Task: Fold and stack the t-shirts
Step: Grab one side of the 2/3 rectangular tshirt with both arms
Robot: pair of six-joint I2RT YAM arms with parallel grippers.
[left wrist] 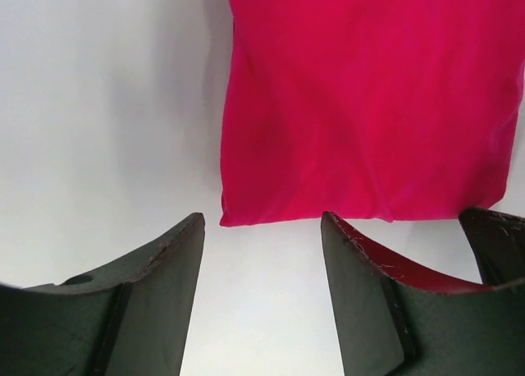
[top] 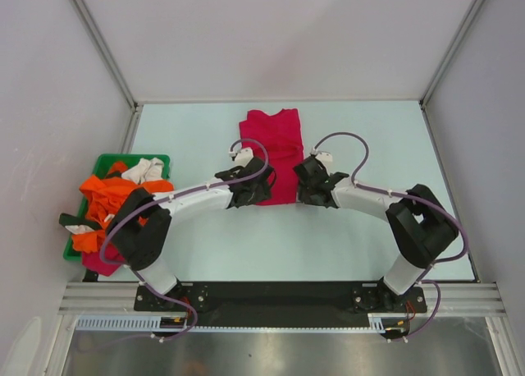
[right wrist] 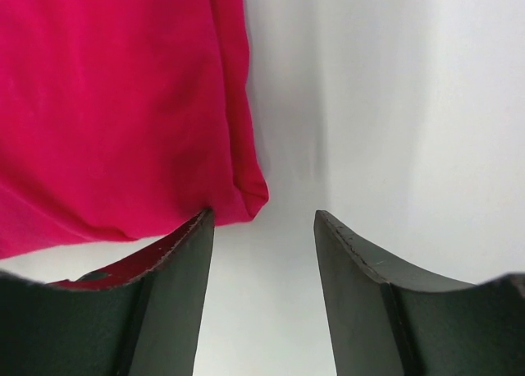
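Our left gripper (left wrist: 262, 222) is hanging with its jaws apart and holding nothing, just before the near hem of the folded crimson-pink t-shirt (left wrist: 369, 97) on the table (left wrist: 98, 105). Our right gripper (right wrist: 264, 216) is gaping too, empty, beside the shirt's near right corner. We are seeing the orange t-shirts (top: 107, 197) heaped on the green tray (top: 105, 158), far left.
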